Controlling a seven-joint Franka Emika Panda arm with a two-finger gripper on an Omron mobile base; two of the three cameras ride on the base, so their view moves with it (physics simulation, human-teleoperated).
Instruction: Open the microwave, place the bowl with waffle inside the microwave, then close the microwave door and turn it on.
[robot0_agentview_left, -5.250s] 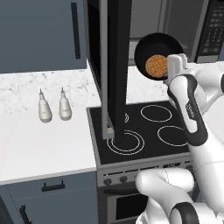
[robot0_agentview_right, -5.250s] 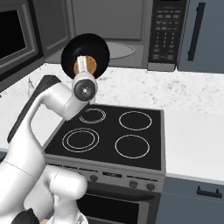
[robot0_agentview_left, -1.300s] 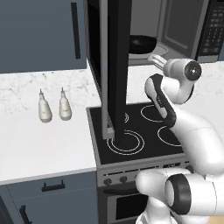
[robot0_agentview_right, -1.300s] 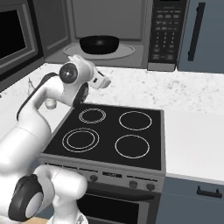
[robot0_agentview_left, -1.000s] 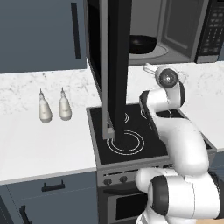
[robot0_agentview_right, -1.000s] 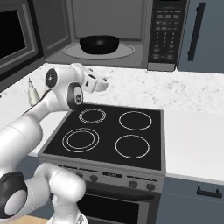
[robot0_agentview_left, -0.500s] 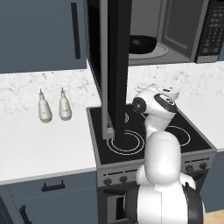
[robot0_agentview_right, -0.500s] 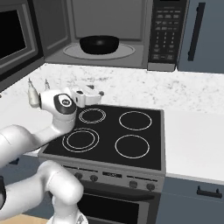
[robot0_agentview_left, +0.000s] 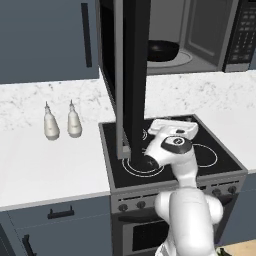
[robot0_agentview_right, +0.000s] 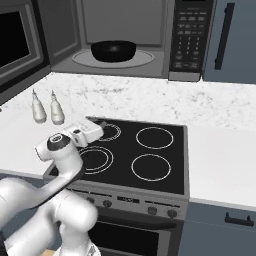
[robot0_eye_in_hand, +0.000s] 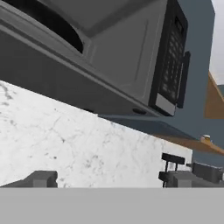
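Observation:
The microwave (robot0_agentview_right: 125, 30) stands open, its grey cavity facing me. The black bowl (robot0_agentview_right: 113, 50) sits on the turntable inside; it is the same bowl (robot0_agentview_left: 162, 50) in the left base view. The waffle is hidden below the bowl's rim. The microwave door (robot0_agentview_left: 132, 75) juts out edge-on toward me; in the right base view the door (robot0_agentview_right: 15, 40) is swung to the left. My gripper (robot0_agentview_right: 101, 125) hangs low over the stovetop's back left ring, open and holding nothing, far below the bowl. Its fingertips (robot0_eye_in_hand: 41, 178) stand wide apart, looking up at the button panel (robot0_eye_in_hand: 173, 61).
The black four-ring stovetop (robot0_agentview_right: 145, 150) lies under my arm. Two white bottles (robot0_agentview_left: 60, 122) stand on the marble counter (robot0_agentview_left: 50, 160) to the left. A blue-grey cabinet door with a dark handle (robot0_agentview_right: 222, 35) is right of the microwave.
My gripper carried the bowl with the waffle into the microwave and let it go. Since then the arm has pulled out and dropped down over the stove.

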